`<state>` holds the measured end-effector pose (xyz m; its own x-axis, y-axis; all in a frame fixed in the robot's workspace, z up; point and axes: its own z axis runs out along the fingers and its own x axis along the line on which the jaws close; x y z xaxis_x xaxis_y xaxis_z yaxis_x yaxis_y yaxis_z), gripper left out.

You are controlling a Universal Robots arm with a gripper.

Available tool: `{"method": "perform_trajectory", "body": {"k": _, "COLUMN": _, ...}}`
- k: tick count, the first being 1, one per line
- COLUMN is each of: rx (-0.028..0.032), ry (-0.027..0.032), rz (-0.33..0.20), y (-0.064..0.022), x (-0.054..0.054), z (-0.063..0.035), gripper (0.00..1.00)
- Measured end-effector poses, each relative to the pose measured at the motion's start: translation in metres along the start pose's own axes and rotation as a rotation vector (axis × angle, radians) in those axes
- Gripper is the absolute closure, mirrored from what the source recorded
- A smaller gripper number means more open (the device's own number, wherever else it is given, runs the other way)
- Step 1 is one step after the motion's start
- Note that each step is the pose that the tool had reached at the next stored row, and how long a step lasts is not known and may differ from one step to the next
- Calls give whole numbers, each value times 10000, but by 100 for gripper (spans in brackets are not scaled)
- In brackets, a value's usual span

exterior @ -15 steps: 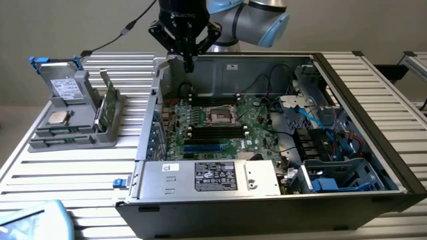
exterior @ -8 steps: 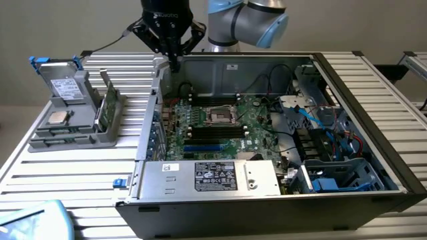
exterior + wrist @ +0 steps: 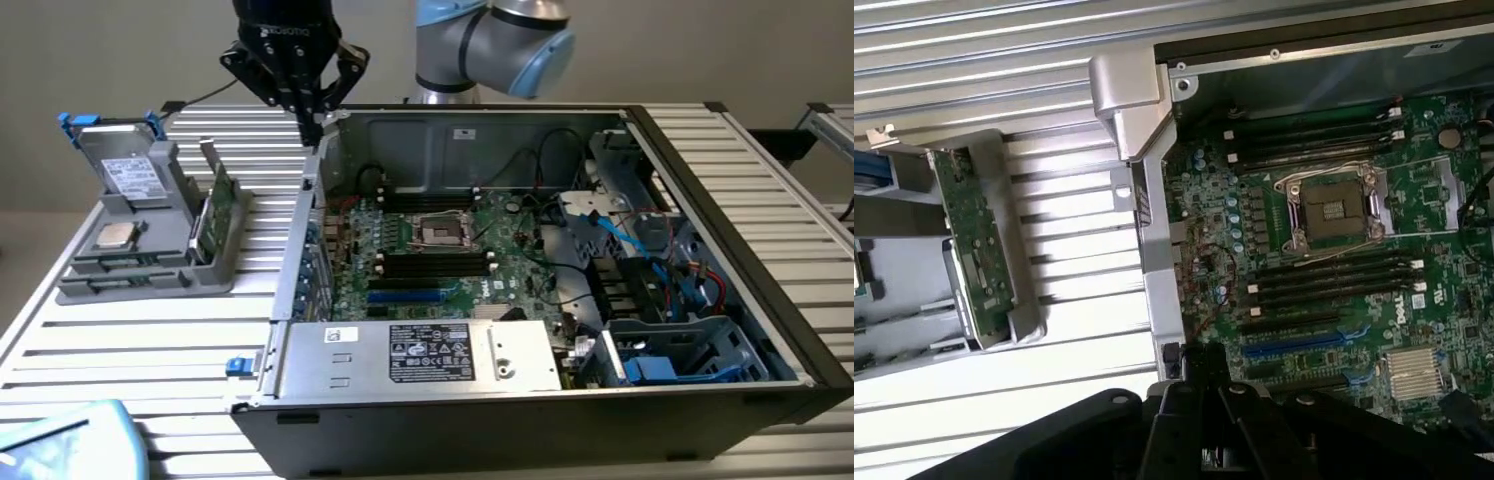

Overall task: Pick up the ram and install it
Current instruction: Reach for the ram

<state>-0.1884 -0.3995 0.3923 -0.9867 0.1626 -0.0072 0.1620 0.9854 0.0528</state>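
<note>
- Slatted metal table (image 3: 134, 340) carries an open computer case (image 3: 747, 200) lying on its side, so the motherboard (image 3: 454, 250) faces up and can be reached from above.
- Just beside the case, toward the exterior view's left, a grey holder (image 3: 134, 285) keeps parts ready: a boxy drive (image 3: 131, 178), a small silver chip (image 3: 118, 236) and the ram (image 3: 214, 212).
- The ram stands on its long edge in the holder, likely so fingers can pinch it from above. Nothing touches it.
- The gripper (image 3: 311, 128) hangs over the case wall nearest the holder, its fingers pressed together on nothing.
- Black memory slots (image 3: 430, 263) flank the processor socket (image 3: 441, 232) and look empty, presumably where the stick belongs.
</note>
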Motion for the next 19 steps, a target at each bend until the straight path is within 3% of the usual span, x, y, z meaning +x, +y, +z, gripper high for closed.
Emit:
{"method": "perform_trajectory", "body": {"k": 7, "rx": -30, "ry": 96, "rz": 4, "y": -59, "x": 312, "z": -1, "gripper": 89}}
{"method": "perform_trajectory", "body": {"k": 19, "rx": -87, "ry": 325, "rz": 17, "y": -168, "x": 848, "z": -6, "gripper": 89}}
